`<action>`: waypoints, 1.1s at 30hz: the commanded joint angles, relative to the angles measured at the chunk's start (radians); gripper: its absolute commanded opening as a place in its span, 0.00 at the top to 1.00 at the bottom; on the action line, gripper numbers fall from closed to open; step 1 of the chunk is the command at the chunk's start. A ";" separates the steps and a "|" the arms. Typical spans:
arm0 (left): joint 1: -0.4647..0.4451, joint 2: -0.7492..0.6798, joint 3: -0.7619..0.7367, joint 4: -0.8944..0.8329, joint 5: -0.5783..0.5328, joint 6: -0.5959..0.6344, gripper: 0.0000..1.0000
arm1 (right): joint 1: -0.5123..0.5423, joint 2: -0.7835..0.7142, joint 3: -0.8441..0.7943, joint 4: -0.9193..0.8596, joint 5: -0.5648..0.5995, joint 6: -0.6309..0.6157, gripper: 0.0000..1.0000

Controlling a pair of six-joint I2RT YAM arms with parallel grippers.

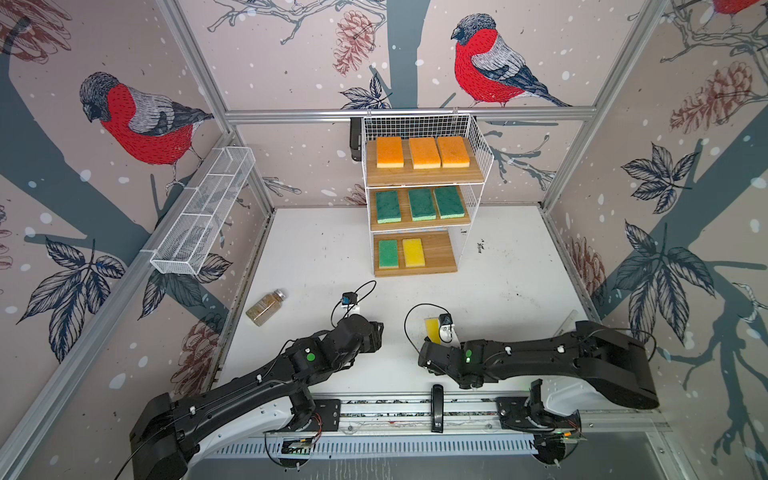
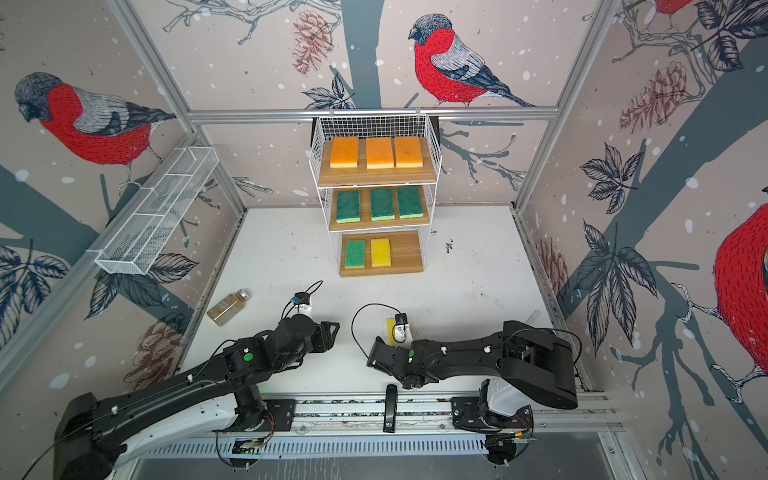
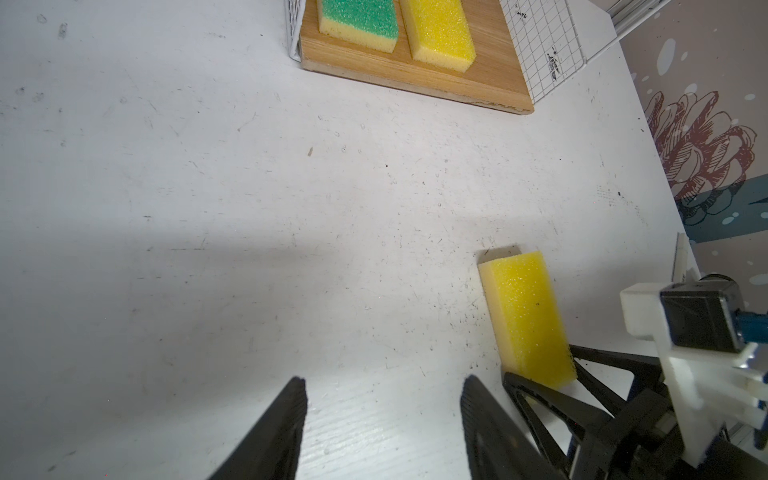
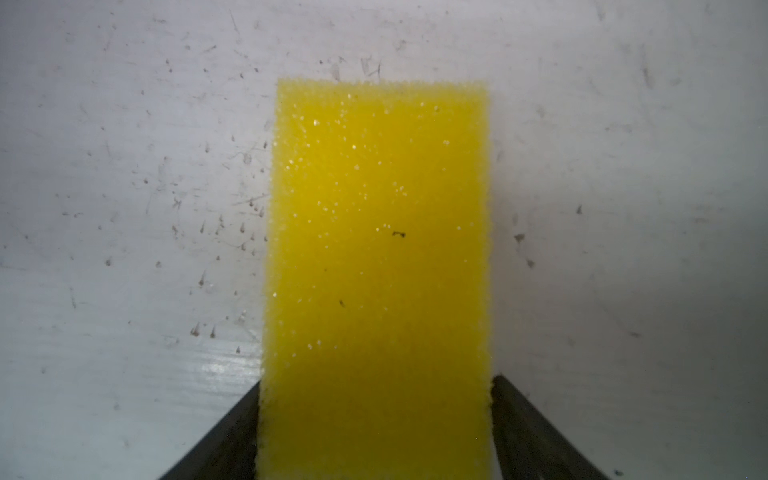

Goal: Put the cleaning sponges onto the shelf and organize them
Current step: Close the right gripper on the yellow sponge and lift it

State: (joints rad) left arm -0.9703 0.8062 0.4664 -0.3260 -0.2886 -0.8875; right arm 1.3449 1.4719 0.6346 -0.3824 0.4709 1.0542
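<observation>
Far left in both top views, a long narrow white mesh tray [image 1: 203, 212] with dividers sits on the side frame rail, off the table. Below it, a small brownish glass jar [image 1: 266, 307] lies on its side on the scuffed white tabletop [image 1: 511, 266]. Next over, the left gripper [image 3: 384, 382] hovers over bare table, its two black fingers spread apart with nothing between them.

At the middle back stands the white wire-grid shelf [image 1: 478, 141] with three stepped light-brown wooden boards. The top board carries three orange sponges [image 1: 424, 153] side by side, and the middle board three green-faced sponges [image 1: 422, 204] likewise. The bottom board holds one green sponge [image 1: 388, 253] at its left and a yellow sponge [image 1: 414, 252] just beside it; its right third is bare wood.

Right of the left gripper, a second yellow rectangular sponge [image 4: 376, 249] lies flat on the table, well in front of the shelf, its long axis pointing toward it. The right gripper [image 4: 376, 382] straddles the near end. In the right wrist view its two dark fingers meet both long sides of the foam with no gap showing, pinching it. The far end juts out free.
</observation>
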 commanded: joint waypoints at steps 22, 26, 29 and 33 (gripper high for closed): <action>0.003 0.010 0.011 -0.011 -0.001 -0.013 0.39 | -0.038 0.014 -0.024 0.007 -0.014 0.011 0.27; 0.003 0.025 0.018 -0.010 -0.006 -0.013 0.38 | -0.057 0.004 -0.027 0.008 -0.005 -0.006 0.29; 0.003 0.031 0.021 -0.011 -0.011 -0.010 0.39 | -0.078 -0.011 -0.032 0.023 0.001 -0.024 0.30; 0.004 0.028 0.023 -0.014 -0.020 -0.011 0.39 | -0.120 -0.052 -0.041 0.062 0.012 -0.054 0.29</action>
State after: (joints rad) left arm -0.9672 0.8360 0.4812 -0.3279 -0.2916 -0.8932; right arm 1.2442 1.4414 0.5980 -0.3267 0.4805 1.0298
